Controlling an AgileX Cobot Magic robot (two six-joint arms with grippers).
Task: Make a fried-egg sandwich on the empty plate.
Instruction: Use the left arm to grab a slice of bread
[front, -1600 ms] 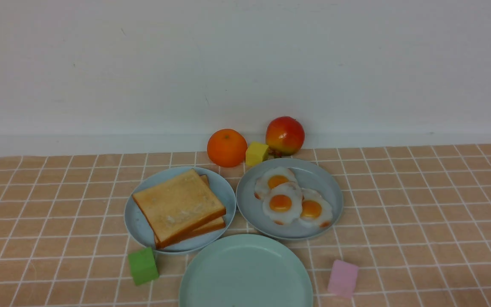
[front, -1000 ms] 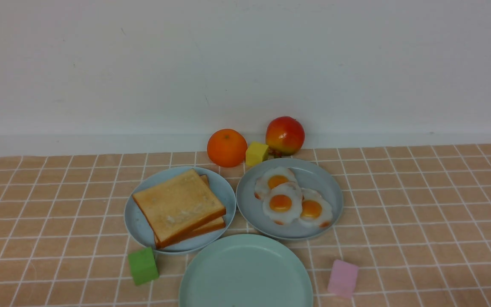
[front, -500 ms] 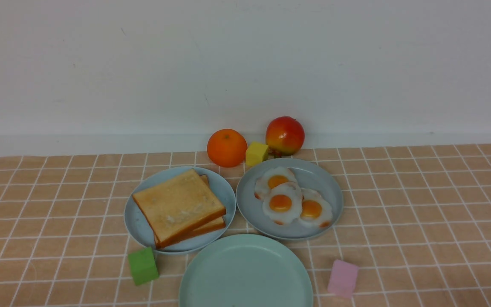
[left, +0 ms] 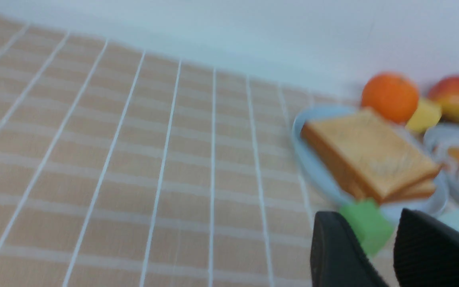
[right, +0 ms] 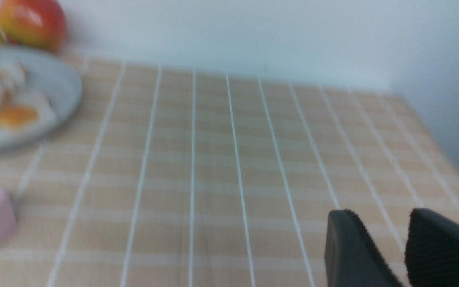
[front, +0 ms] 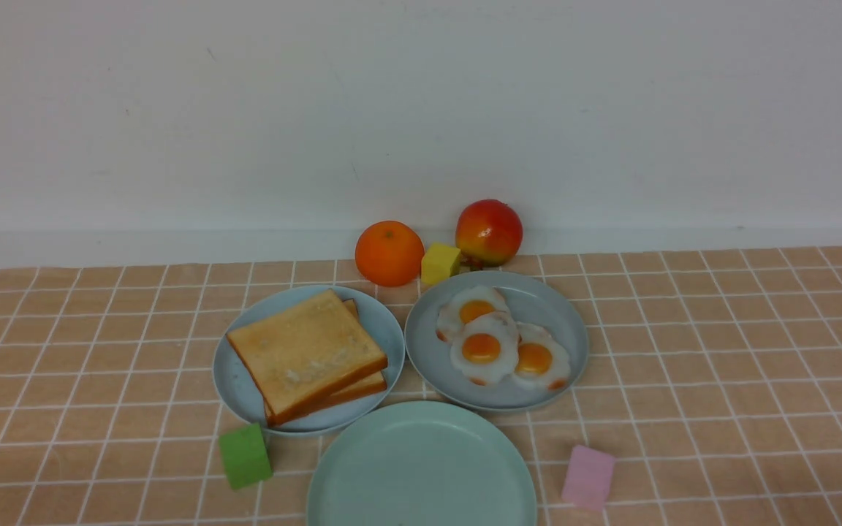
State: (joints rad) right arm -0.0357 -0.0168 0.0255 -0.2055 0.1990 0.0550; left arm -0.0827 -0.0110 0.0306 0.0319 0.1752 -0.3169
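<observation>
**A:** A kitchen, or something else?

**B:** A staged robot test bench rather than a real kitchen. The desk [front: 721, 329] is covered by a peach cloth printed with a white tile grid, and behind it there is only a bare white wall [front: 421, 109].

**A:** And the food?

**B:** It looks like toys. There are glossy fried eggs [front: 498, 340] and toast [front: 304, 351], with an orange [front: 389, 253] and an apple [front: 489, 231] at the far edge. A green block [front: 245, 455], a pink block [front: 588, 476] and a yellow block [front: 440, 263] lie scattered among them. The left gripper [left: 373, 239] and right gripper [right: 377, 223] show black ribbed jaws.
</observation>
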